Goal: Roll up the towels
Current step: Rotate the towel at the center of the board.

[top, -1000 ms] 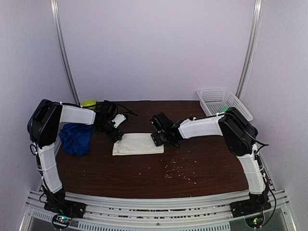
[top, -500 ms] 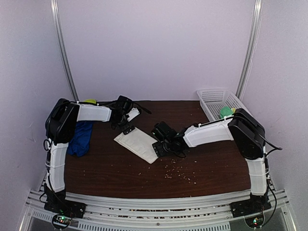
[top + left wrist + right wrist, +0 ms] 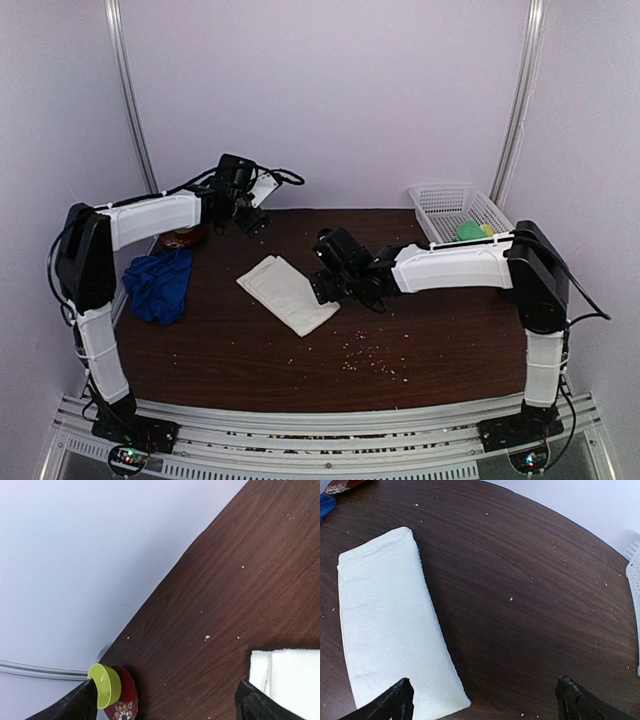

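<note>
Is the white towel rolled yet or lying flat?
Flat, not rolled: the white towel lies as a rectangle on the table, neither end coiled.

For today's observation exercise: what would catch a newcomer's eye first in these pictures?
The white towel lies folded flat, slantwise mid-table, the open right claw by its right edge. The blue towel sits crumpled at the left edge; a white basket stands at the far right corner.

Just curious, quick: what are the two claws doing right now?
Left gripper: open, holding nothing.
Right gripper: open, holding nothing.
</note>
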